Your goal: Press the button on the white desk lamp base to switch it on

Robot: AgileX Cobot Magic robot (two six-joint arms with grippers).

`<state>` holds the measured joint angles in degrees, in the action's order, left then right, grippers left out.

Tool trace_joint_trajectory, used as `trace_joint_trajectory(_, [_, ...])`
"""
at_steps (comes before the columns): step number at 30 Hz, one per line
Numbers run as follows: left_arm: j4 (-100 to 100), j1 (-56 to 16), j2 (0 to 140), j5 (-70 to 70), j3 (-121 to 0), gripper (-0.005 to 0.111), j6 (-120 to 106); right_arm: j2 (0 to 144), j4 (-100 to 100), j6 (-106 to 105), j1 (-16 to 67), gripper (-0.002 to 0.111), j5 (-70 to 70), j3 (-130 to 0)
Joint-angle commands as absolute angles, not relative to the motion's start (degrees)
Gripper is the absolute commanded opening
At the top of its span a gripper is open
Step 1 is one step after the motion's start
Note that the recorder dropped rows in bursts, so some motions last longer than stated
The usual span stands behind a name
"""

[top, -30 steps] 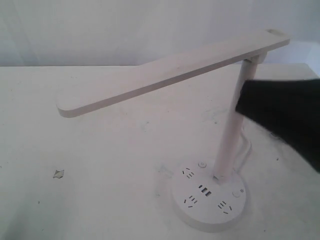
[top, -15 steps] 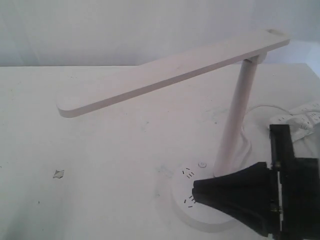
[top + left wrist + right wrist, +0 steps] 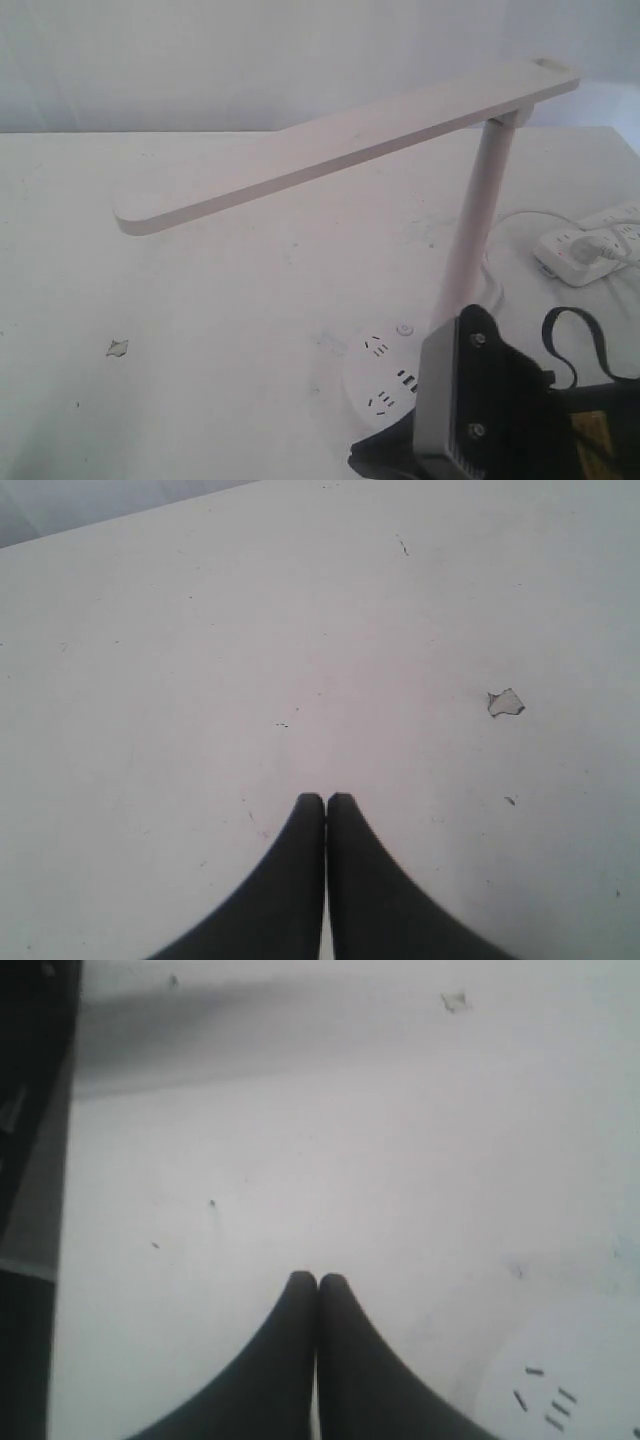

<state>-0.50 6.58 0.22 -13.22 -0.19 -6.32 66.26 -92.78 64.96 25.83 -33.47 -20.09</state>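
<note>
The left pincer point(image 3: 325, 800) hangs over a bare white desk point(image 3: 180, 660), its two dark fingers pressed together with no gap at the tips and nothing between them. Taking the way the tips point as twelve o'clock, a small grey chip point(image 3: 505, 702) lies on the desk at about two o'clock, apart from the fingers. A tiny dark speck point(image 3: 283, 724) sits near eleven o'clock.

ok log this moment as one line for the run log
right gripper: shut, tips beside lamp base | left gripper: shut, over table | white desk lamp: no glow seen | press: not confirmed
</note>
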Motion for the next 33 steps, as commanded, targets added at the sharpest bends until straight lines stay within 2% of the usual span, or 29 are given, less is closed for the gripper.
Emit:
trace_joint_trajectory(1, [-0.4, 6.6, 0.0, -13.3, 0.0, 0.0, -6.3, 70.3, -92.1, 70.3, 29.2, 0.0, -21.4, -19.9])
trace_joint_trajectory(11, [-0.4, 6.6, 0.0, -13.3, 0.0, 0.0, -6.3, 71.5, -92.0, 105.9, 30.2, 0.0, -5.5, -19.9])
trace_joint_trajectory(33, [-0.4, 6.6, 0.0, -13.3, 0.0, 0.0, -6.3, 71.5, -86.9, 113.8, 30.2, 0.0, 9.2, -19.3])
